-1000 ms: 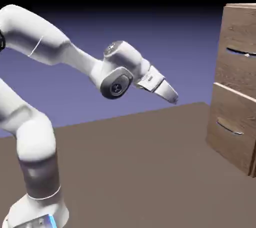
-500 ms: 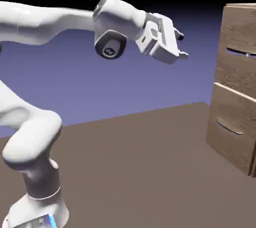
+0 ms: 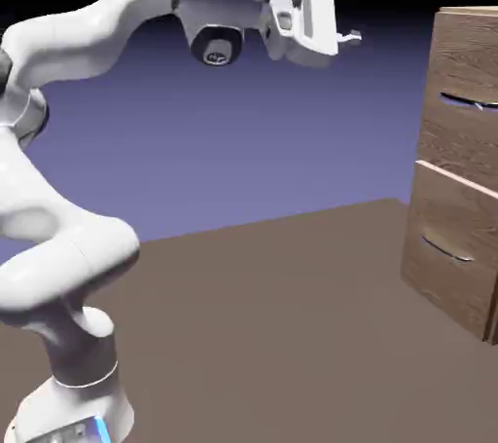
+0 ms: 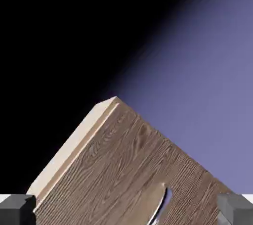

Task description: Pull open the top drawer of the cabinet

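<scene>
The brown wood-grain cabinet [image 3: 465, 164] stands at the exterior view's right edge, partly cut off. Its top drawer [image 3: 462, 105] carries a thin curved silver handle [image 3: 465, 102]; the lower drawer [image 3: 449, 241] sits slightly proud below it. My gripper [image 3: 350, 11] is high in the air, well to the left of the cabinet and above the top drawer's level, fingers pointing right, open with nothing between them. In the hand view the cabinet [image 4: 123, 169] shows rolled diagonally, with the handle [image 4: 160, 204] low between my grey fingertips [image 4: 17, 210].
The brown table [image 3: 282, 324] stretches from the robot's base to the cabinet's foot. A blue-violet backdrop lies behind. The white arm arches from the lower left up over the table.
The arm has swung upward and the hand has rotated from pointing down-right to pointing level toward the cabinet. The jaws have stayed open. The drawers have not moved.
</scene>
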